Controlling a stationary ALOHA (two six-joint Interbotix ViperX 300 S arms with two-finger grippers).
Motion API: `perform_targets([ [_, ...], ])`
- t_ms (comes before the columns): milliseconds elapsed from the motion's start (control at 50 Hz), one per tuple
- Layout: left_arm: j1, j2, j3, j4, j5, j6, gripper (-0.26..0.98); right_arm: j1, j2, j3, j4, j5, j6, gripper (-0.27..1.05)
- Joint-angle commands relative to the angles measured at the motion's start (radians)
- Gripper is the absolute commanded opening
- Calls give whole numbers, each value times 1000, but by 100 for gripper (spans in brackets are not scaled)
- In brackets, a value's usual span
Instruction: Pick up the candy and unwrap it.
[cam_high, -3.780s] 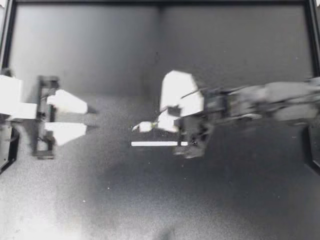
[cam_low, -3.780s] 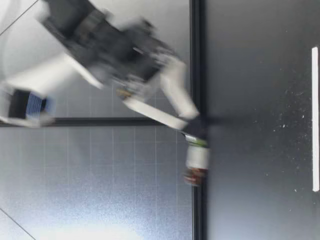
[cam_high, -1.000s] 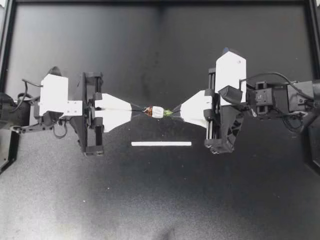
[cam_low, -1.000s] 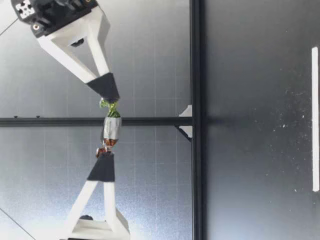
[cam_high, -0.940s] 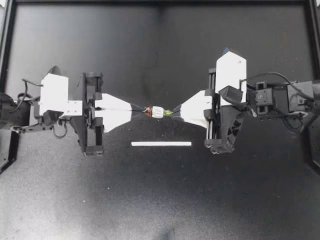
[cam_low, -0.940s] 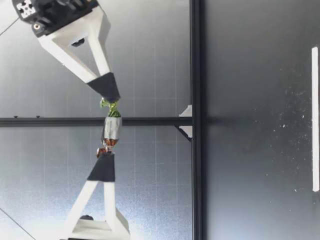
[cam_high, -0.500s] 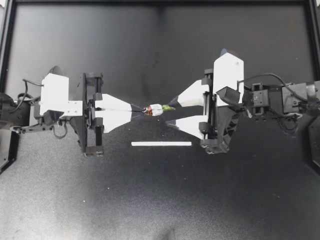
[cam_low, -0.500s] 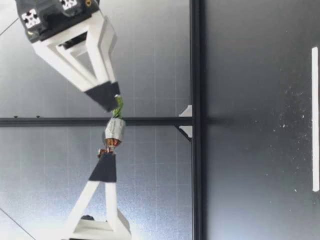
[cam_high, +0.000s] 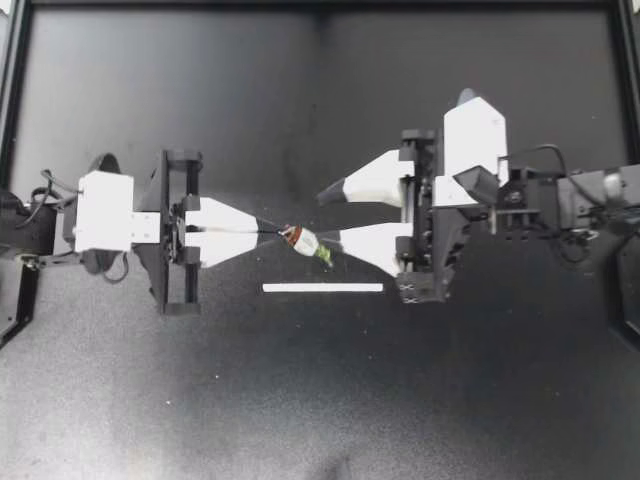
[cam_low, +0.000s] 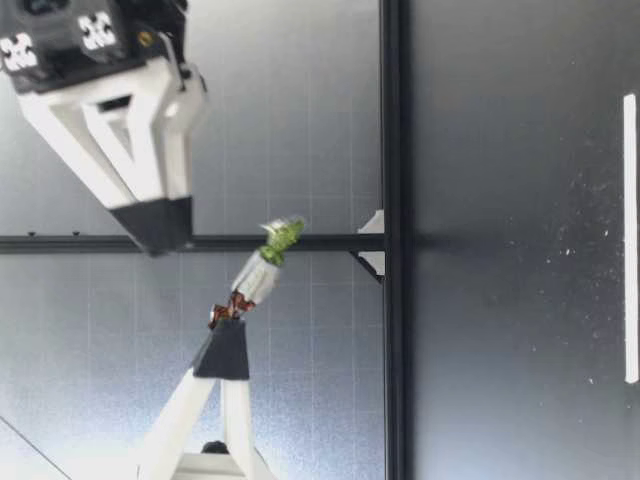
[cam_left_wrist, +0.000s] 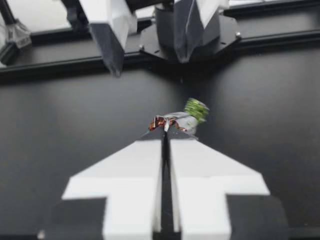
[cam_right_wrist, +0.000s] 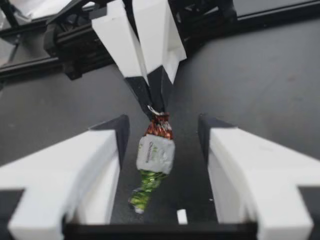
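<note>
The candy (cam_high: 305, 243) has a silver-white wrapper with one red-brown twisted end and one green. My left gripper (cam_high: 275, 233) is shut on the red-brown twist, holding the candy above the table. The green end hangs free and tilts down toward the table in the low view, where the candy (cam_low: 258, 275) sticks out from my left gripper (cam_low: 225, 345). My right gripper (cam_high: 328, 218) is open, its fingers on either side of the candy without touching it. In the right wrist view the candy (cam_right_wrist: 156, 152) hangs between the spread fingers (cam_right_wrist: 100, 150). In the left wrist view the candy (cam_left_wrist: 182, 120) sits at the shut tips.
A thin white strip (cam_high: 322, 287) lies flat on the black table (cam_high: 320, 400), just nearer the front than the grippers. A black frame rail (cam_high: 320, 5) runs along the back edge.
My right gripper has opened and let go of the green twist, then drawn slightly back. The candy, earlier stretched between both grippers, now droops from my left gripper alone.
</note>
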Motion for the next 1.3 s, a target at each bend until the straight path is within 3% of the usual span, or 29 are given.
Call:
perform_targets([
  [0,-2,-18,-20,3,-9,11,-16,-3,6,-17,2,-35,21,57],
  [660,-2,-25,-26,-9,-3,5,-16,12,80,-44,-6,-40,106,52],
  [800,-2,-25,-28,-9,-3,5,-16,12,81,-52,-6,2,104,35],
  [1040,-2,-25,-15,-15,-2,2,-16,12,69,-52,-8,8,97,-11],
  [1140,-2,-25,-9,-25,-3,-2,-16,12,71,-52,-12,9,97,-19],
  [1280,-2,-25,2,-28,2,-11,-15,12,67,-51,-25,12,97,-19],
])
